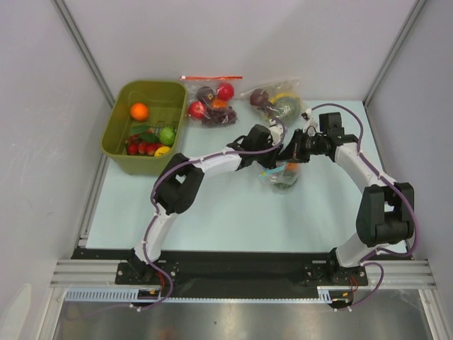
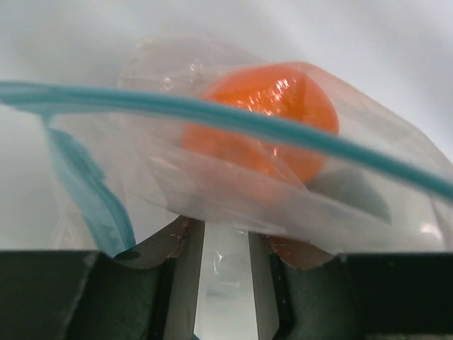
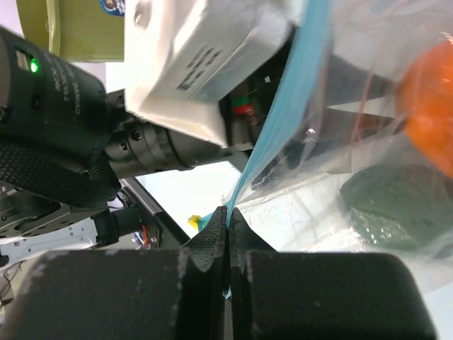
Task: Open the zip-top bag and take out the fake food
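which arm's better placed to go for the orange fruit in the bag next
Left, probably. The right tool is shut on the zip-top bag's blue strip, so it is busy holding. The left tool, jaws apart, faces the orange fruit through the film.

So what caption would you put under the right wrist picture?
Right gripper clamped on the blue zip strip of the zip-top bag, an orange fruit and a dark green fruit showing through the plastic.
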`<action>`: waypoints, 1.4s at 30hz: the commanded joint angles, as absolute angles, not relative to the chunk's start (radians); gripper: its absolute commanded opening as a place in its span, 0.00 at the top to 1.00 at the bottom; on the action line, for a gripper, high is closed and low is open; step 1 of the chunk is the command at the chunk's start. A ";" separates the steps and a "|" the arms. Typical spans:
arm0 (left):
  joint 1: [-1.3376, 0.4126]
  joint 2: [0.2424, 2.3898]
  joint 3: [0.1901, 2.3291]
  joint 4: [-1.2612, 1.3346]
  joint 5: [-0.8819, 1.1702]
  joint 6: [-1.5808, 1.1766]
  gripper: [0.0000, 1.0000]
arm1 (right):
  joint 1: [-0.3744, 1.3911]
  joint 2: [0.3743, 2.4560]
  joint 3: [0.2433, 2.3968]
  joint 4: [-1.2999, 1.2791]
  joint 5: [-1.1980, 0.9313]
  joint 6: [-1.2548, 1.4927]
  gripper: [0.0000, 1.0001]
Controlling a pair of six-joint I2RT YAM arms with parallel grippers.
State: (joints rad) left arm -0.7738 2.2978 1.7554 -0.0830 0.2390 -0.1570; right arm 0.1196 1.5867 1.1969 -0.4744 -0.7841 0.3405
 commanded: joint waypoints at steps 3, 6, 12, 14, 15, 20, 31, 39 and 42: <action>-0.765 2.155 1.656 -0.048 0.239 -0.163 0.67 | 0.081 1.565 1.219 -0.462 -0.782 0.360 1.00; -0.761 2.100 1.602 -0.054 0.244 -0.163 0.67 | 0.060 1.562 1.229 -0.491 -0.723 0.344 1.00; -0.761 2.037 1.540 -0.058 0.265 -0.172 0.65 | 0.052 1.586 1.313 -0.682 -0.519 0.244 0.94; -0.762 2.031 1.531 -0.054 0.278 -0.186 0.63 | 0.052 1.577 1.316 -0.725 -0.471 0.232 0.84; -0.764 2.031 1.520 -0.051 0.279 -0.189 0.62 | 0.051 1.572 1.313 -0.735 -0.439 0.229 0.75; -0.772 2.037 1.505 -0.037 0.288 -0.206 0.60 | 0.051 1.502 1.266 -0.709 -0.408 0.261 0.42; -0.779 2.088 1.523 -0.041 0.296 -0.204 0.59 | 0.043 1.341 1.183 -0.543 -0.429 0.397 0.27; -0.781 2.092 1.516 -0.045 0.310 -0.204 0.57 | -0.029 1.371 1.085 -0.485 -0.425 0.471 0.28; -0.782 2.091 1.522 -0.031 0.336 -0.213 0.55 | -0.031 1.419 1.066 -0.463 -0.451 0.462 0.29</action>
State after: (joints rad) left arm -0.7750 2.0953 1.5063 -0.0689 0.2886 -0.1925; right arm -0.0223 1.3827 1.0801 -0.5251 -0.4324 0.4446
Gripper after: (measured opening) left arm 0.441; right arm 0.717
